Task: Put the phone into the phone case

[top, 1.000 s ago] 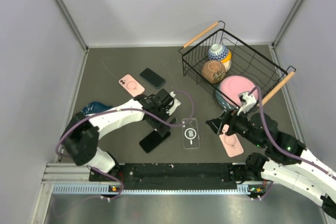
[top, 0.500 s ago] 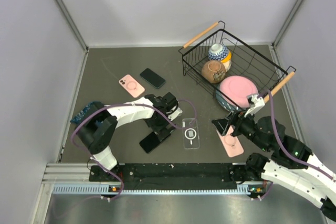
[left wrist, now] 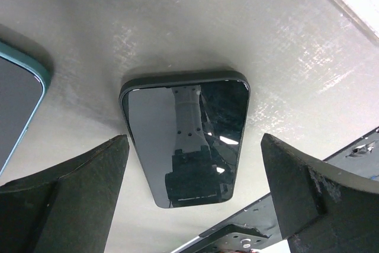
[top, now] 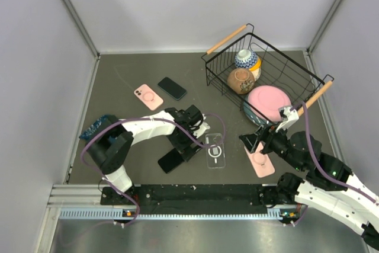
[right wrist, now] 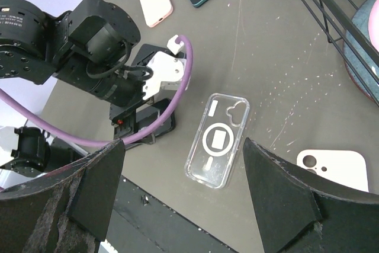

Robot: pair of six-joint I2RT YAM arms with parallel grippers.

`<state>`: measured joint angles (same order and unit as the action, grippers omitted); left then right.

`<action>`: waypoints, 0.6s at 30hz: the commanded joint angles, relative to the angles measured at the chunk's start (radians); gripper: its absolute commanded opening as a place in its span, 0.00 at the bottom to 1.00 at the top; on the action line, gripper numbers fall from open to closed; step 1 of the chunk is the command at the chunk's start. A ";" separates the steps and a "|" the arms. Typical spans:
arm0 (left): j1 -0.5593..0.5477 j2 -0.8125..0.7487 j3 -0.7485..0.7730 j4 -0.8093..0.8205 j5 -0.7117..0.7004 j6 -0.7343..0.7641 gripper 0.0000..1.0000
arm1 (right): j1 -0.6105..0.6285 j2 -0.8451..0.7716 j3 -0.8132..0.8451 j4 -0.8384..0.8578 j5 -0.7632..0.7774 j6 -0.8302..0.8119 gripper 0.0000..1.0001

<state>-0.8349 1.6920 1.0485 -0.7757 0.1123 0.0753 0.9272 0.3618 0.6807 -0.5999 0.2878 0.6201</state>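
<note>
Left gripper [top: 188,141] hangs low over the table [top: 118,75], a little left of the middle of the near edge. Its 2 fingers [left wrist: 65,188] stand wide apart and hold nothing.

In the left wrist view the glossy black phone [left wrist: 185,140] lies flat, screen up, below the gap between the fingers. I see neither finger touching it. From above, one end of the phone [top: 172,160] sticks out toward the near edge.

The clear plastic phone case [top: 215,150] lies flat just right of the left gripper, apart from the phone and with nothing in it [right wrist: 218,140].

Right gripper [top: 253,144] hovers above the pale pink phone case [top: 262,163] near the near-right corner, fingers [right wrist: 65,199] apart and nothing between them.

A 2nd pink phone case [top: 148,96] and a dark teal-edged phone [top: 172,87] lie side by side left of centre, toward the far edge.
</note>
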 commanded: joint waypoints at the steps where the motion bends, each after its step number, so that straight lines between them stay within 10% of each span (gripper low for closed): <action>1: -0.012 0.021 0.021 0.016 -0.016 -0.017 0.99 | -0.001 -0.007 0.022 -0.003 0.017 -0.008 0.81; 8: -0.035 0.075 0.038 0.004 -0.082 -0.040 0.95 | -0.001 -0.033 0.022 -0.018 0.021 -0.003 0.81; 18: -0.026 -0.001 -0.001 0.041 -0.031 -0.140 0.63 | -0.001 -0.032 -0.023 0.008 -0.053 0.067 0.80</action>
<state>-0.8665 1.7424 1.0718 -0.7815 0.0307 0.0139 0.9272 0.3225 0.6804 -0.6327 0.2840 0.6395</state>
